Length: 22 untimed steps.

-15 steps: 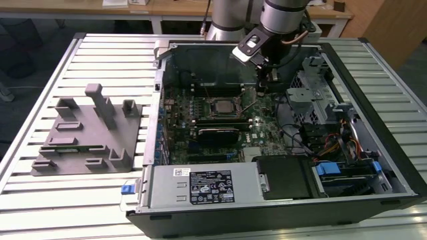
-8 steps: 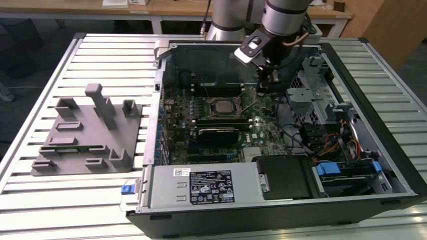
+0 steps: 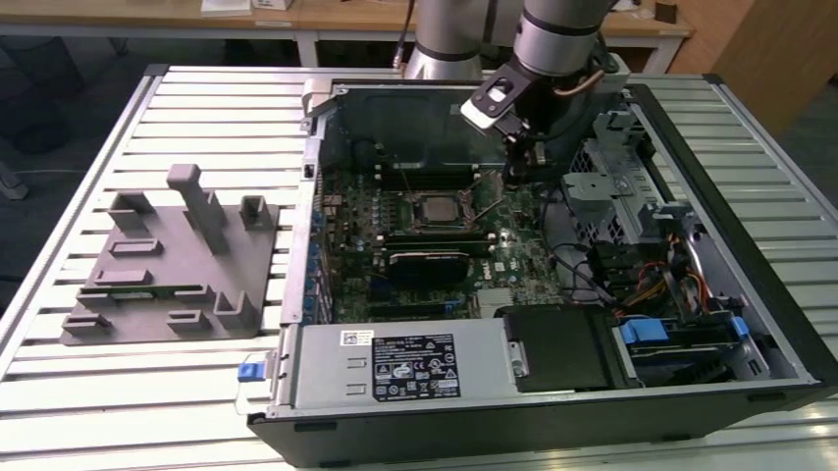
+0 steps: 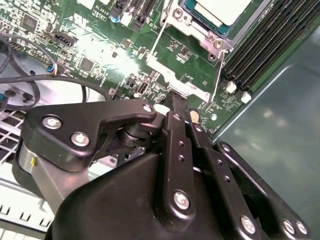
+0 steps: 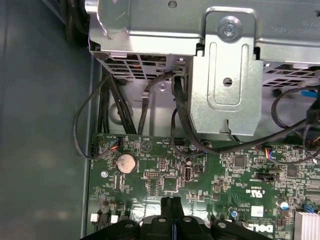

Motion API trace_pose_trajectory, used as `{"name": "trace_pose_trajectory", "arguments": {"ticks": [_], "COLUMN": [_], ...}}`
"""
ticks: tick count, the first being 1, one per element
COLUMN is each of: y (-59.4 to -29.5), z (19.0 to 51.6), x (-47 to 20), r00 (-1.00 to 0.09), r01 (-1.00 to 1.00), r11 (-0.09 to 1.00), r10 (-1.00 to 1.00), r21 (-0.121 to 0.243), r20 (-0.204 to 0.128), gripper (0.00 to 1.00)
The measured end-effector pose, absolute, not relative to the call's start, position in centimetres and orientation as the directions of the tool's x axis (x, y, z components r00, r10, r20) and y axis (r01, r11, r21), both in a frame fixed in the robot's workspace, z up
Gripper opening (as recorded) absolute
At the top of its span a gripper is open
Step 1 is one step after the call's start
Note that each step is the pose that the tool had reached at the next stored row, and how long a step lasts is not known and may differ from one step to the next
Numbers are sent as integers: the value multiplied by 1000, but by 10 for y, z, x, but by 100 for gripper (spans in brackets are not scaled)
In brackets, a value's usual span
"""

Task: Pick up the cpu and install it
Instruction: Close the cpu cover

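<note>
Finding the tray [image 3: 157, 265] lying on the table [image 3: 118, 392] at the exterior view's left, just beside the computer case [image 3: 524, 437], itself resting on the same table. Seeing the motherboard [image 3: 513, 257] lying flat inside the computer case, with the cpu [image 4: 220, 10] sitting in the socket [image 3: 416, 209], as in the second wrist view. Noting the gripper [image 3: 519, 175] hanging above the motherboard, just to the exterior view's right of the socket, with the drive cage [image 3: 609, 191] standing further right and the power supply [image 3: 392, 368] sitting nearest the camera.
</note>
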State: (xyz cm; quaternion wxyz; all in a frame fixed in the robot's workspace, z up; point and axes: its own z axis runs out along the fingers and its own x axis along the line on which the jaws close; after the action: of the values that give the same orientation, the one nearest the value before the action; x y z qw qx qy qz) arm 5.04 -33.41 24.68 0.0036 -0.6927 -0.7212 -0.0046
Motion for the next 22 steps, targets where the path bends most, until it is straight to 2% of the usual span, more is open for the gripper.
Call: {"name": "trace_pose_trajectory", "arguments": {"ticks": [22], "y": [-334], "z": [242], "x": [40], "r00": [-40], "r01": [999], "r11": [40], "r10": [999], "r21": [2], "r20": [11], "gripper": [11]}}
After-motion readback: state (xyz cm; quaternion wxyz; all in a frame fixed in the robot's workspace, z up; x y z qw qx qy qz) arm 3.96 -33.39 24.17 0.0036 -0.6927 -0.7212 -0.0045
